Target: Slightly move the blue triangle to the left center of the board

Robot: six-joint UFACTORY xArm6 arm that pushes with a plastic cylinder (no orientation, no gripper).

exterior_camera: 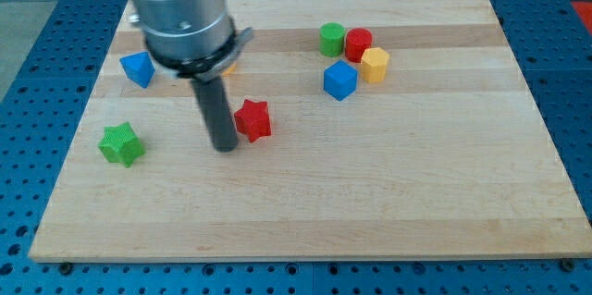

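While my tip (225, 145) sits mid-left beside the red star block (252, 119), the blue triangle block (138, 68), upper left, looks untouched; no jaws.

arm: silver-grey metal cylinder — black collar ring below | my tip (225, 146): straight dark rod, matte

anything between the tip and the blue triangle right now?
No block. In the camera view, my tip sits beside the red star, toward the view's bottom right of the blue triangle. Only bare board separates them; the green star lies off that line.
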